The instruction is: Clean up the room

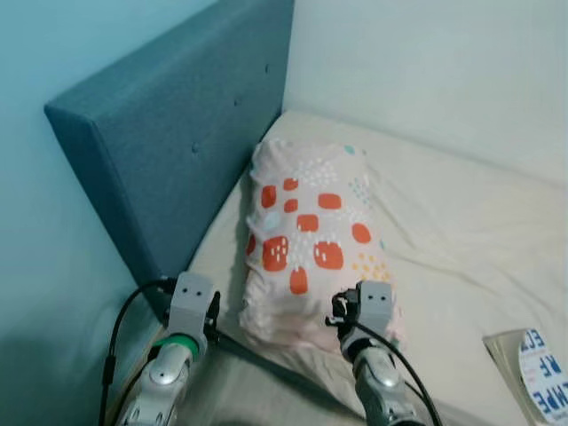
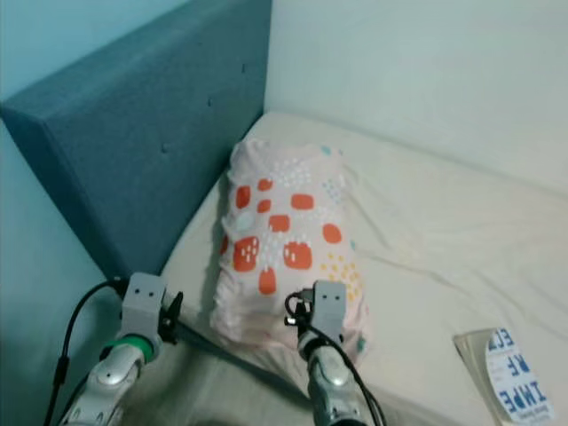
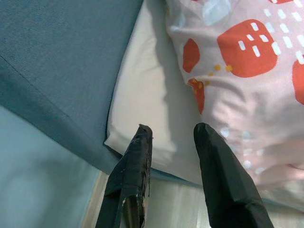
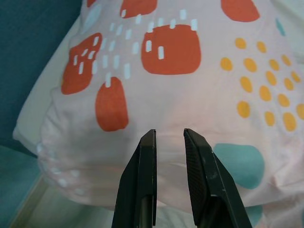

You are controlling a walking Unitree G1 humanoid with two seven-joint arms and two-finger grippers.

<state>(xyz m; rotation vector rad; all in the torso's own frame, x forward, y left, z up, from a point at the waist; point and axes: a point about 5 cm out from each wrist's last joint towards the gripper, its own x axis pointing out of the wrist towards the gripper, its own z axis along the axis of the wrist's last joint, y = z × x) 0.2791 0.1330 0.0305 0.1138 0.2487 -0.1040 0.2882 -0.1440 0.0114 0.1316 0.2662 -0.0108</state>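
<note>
You're looking at a pale pink pillow [image 1: 311, 240] printed with orange-red blotches, white dashes, small yellow dots and a few light teal patches. It lies on a cream sheet [image 1: 453, 222], with a dark teal fabric headboard [image 1: 177, 133] at 9 o'clock and a lighter blue-green wall [image 1: 35, 53] beyond. At 4 o'clock there's a white item with blue lettering [image 1: 541, 373], and your 2 grippers' fingers [image 4: 147, 190] are black on silver arms [image 1: 160, 382].

Bedroom, seemingly: bed [image 1: 461, 222], headboard [image 1: 177, 133], pillow [image 1: 311, 240]

Pillow [image 1: 311, 240] on bed [image 1: 461, 231], centre. Headboard [image 1: 177, 142] at 9 o'clock, beside it. Wall [image 1: 426, 71] at 12. Book [image 1: 532, 368] on bed at 4, well apart.
</note>
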